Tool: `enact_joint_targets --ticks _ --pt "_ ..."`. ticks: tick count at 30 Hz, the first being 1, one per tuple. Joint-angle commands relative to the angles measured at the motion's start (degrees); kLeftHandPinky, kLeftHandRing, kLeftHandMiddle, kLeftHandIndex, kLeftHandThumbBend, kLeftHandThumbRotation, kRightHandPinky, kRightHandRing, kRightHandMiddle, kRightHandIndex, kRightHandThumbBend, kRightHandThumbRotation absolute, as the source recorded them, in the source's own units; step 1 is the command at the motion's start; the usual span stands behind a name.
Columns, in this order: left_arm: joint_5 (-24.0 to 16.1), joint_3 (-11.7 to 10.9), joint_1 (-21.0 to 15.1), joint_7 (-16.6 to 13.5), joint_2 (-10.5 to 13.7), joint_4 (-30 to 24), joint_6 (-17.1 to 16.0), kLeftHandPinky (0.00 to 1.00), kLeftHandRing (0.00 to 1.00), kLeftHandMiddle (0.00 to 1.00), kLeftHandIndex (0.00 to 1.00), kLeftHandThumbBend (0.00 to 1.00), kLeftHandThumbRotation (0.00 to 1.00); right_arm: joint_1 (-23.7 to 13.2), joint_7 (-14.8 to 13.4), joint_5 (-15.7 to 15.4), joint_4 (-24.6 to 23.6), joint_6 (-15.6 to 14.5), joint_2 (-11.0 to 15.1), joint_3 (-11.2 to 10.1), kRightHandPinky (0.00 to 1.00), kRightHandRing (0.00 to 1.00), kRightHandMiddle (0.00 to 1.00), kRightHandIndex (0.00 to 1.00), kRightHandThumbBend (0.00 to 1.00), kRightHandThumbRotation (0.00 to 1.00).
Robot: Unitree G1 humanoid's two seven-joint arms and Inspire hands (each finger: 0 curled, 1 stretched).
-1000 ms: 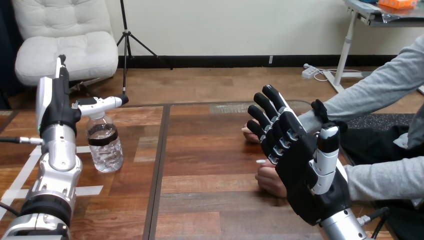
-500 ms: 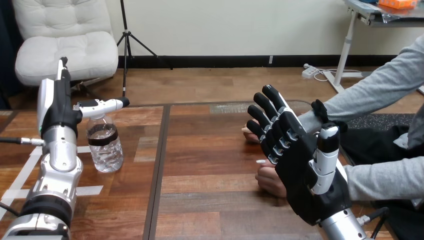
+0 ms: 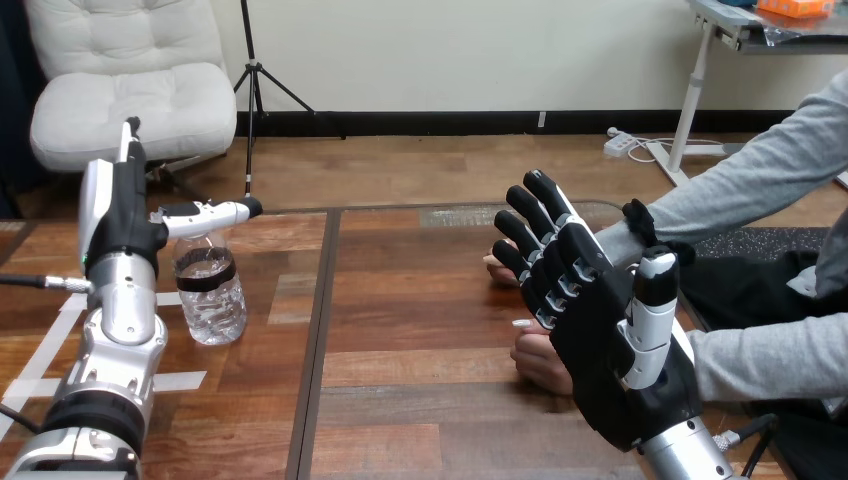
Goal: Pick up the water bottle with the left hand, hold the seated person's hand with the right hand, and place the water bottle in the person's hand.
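Left hand (image 3: 118, 215), spread beside bottle (image 3: 211, 300), should be lowered until the bottle's middle is gripped; right hand (image 3: 600, 330) also spread.

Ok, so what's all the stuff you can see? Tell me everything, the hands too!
table: one, brown wood, across the view.
water bottle: one, clear with a black band, upright at the table's left.
tape strips: a few, white, flat on the table near the bottle.
person's farther hand: one, at the table's right, partly behind the right hand.
person's nearer hand: one, at the table's right, partly behind it too.
left hand: one, black and white, raised beside the bottle, fingers straight, thumb above its top.
right hand: one, black and white, raised open before the person's hands.
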State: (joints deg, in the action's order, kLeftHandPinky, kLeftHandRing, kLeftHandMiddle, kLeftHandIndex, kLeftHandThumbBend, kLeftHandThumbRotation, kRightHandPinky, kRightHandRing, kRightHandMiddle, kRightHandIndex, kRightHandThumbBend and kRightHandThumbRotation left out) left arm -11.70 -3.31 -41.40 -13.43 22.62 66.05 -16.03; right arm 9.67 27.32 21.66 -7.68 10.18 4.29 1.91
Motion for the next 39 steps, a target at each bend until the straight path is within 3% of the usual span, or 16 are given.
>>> enact_joint_targets --ticks 1,15,39 --pt "-0.49 0.64 -3.47 0.08 1.26 0.04 -1.17 0.98 1.0 1.0 1.0 1.0 0.03 -2.54 0.03 0.53 -1.3 0.2 -0.26 -0.15 1.0 1.0 1.0 1.0 1.0 1.0" --pt "-1.33 1.81 -3.27 0.14 1.24 1.29 -0.78 0.96 1.0 1.0 1.0 1.0 0.13 -2.28 -0.23 0.51 -1.9 -0.33 -0.21 -0.07 1.0 1.0 1.0 1.0 1.0 1.0" --pt "-0.07 1.44 -3.33 1.99 0.12 4.08 1.15 0.97 1.0 1.0 1.0 1.0 0.24 -2.23 0.04 0.56 -1.8 -0.13 -0.26 -0.08 1.0 1.0 1.0 1.0 1.0 1.0"
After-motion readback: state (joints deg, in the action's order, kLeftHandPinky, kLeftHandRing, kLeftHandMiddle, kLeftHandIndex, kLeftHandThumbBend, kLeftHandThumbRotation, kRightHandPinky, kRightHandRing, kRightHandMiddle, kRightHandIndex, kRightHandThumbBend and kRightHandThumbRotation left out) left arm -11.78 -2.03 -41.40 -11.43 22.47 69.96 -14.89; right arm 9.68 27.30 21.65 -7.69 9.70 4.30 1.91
